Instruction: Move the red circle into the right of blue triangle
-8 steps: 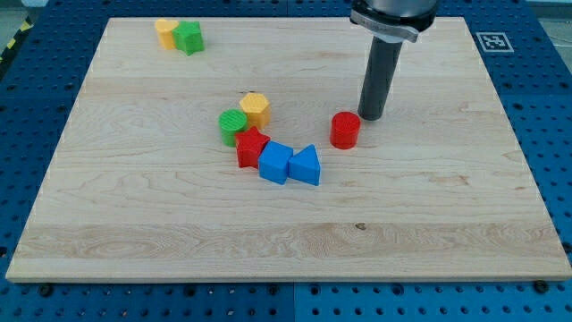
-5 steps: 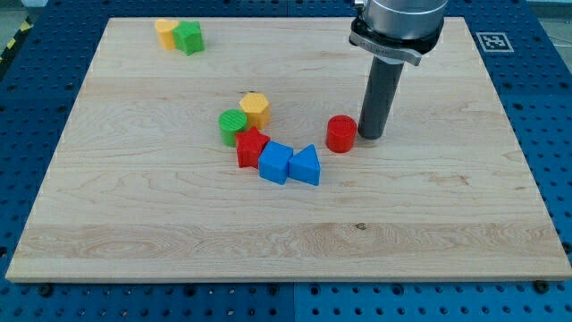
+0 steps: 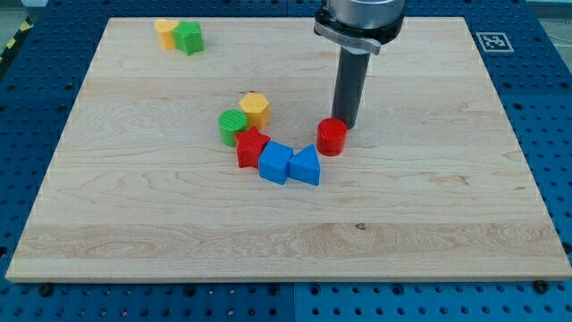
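Observation:
The red circle is a small red cylinder near the middle of the wooden board. My tip stands just behind it, towards the view's top right, touching or almost touching it. The blue triangle lies just below and left of the red circle, a small gap between them. It sits against a blue block.
A red star-like block, a green circle and a yellow block cluster left of the blue pair. A yellow block and a green block sit at the top left.
My tip has moved left and slightly down. The red circle has slid left and a little down, closer to the blue triangle.

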